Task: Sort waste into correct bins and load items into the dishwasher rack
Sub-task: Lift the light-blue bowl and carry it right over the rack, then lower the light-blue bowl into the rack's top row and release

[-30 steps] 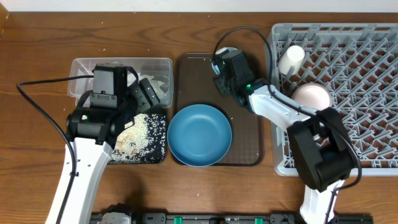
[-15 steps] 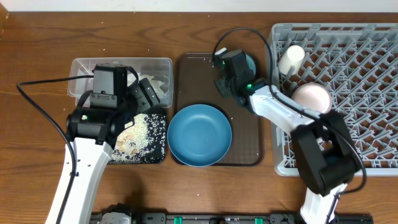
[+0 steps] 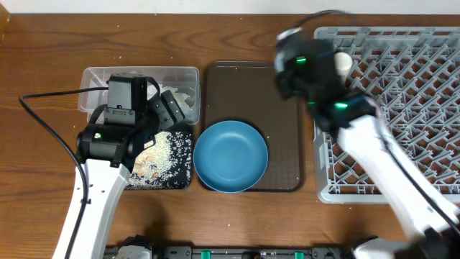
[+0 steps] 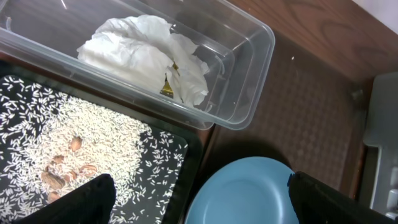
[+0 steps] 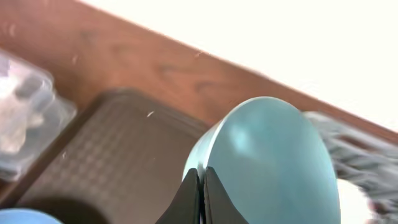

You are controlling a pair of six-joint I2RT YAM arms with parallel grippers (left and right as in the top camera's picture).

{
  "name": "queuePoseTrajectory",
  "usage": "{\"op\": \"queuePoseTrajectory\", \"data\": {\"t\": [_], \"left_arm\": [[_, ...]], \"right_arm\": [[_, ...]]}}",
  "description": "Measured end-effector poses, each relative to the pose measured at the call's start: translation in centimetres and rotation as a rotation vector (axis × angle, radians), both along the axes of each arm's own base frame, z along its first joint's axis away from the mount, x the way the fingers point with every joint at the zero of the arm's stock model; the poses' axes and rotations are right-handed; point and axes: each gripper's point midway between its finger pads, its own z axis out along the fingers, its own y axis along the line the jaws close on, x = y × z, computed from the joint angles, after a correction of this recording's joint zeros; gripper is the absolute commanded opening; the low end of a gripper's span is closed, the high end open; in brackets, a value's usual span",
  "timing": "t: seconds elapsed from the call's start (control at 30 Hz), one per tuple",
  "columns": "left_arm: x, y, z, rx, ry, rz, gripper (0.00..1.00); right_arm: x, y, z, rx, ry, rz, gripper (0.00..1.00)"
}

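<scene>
My right gripper point(image 5: 201, 186) is shut on the rim of the small light-blue bowl point(image 5: 273, 155), which hangs tilted above the brown tray point(image 5: 106, 149). In the overhead view the right gripper point(image 3: 302, 65) is a blur at the left edge of the dishwasher rack point(image 3: 424, 108). The large deep-blue bowl point(image 3: 230, 156) sits on the brown tray point(image 3: 287, 108). My left gripper point(image 4: 199, 205) stands open over the black tray point(image 4: 186, 168), nothing between its fingers. Rice point(image 4: 74, 143) lies in that tray. Tissue point(image 4: 149, 53) and a yellow-green wrapper point(image 4: 168, 87) lie in the clear tub point(image 4: 249, 74).
A white cup point(image 3: 343, 63) stands in the rack's far-left corner, close to the right arm. The clear tub point(image 3: 183, 75) and black tray point(image 3: 180, 155) lie side by side left of the brown tray. Wooden table surrounds everything.
The right gripper closed on the light-blue bowl, lifted it off the brown tray and swung right toward the rack. The left arm has not moved.
</scene>
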Motion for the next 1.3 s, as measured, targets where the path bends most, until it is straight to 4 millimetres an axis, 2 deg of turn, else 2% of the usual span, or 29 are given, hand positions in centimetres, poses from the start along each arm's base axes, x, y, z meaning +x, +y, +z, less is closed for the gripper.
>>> {"op": "queuePoseTrajectory", "data": {"t": [0.07,0.13,0.27,0.4,0.47,0.63,0.87,1.03,1.3], "left_arm": [[0.0,0.0,0.0,0.0,0.0,0.0,0.91],[0.0,0.0,0.0,0.0,0.0,0.0,0.91],[0.0,0.0,0.0,0.0,0.0,0.0,0.91],[0.0,0.0,0.0,0.0,0.0,0.0,0.91],[0.0,0.0,0.0,0.0,0.0,0.0,0.91],[0.0,0.0,0.0,0.0,0.001,0.0,0.91],[0.0,0.0,0.0,0.0,-0.001,0.0,0.91],[0.0,0.0,0.0,0.0,0.0,0.0,0.91],[0.0,0.0,0.0,0.0,0.0,0.0,0.91]], "right_arm": [[-0.3,-2.9,2.0,0.047,-0.014,-0.028,0.01],[-0.3,-5.5,2.7,0.091,-0.008,-0.052,0.01],[0.4,-11.3,2.9,0.225,0.025,-0.086,0.01],[1.3,-16.0,3.6,0.385,0.0,-0.059,0.01],[1.8,-17.7,4.1,0.461,-0.032,-0.009,0.01],[2.5,-19.6,4.0,0.628,-0.069,0.171,0.01],[3.0,-19.3,0.2,0.811,0.025,0.347,0.01],[3.1,-19.5,-2.6,0.898,0.108,0.362,0.01],[2.9,-22.0,-4.2,0.957,0.14,0.306,0.01]]}}
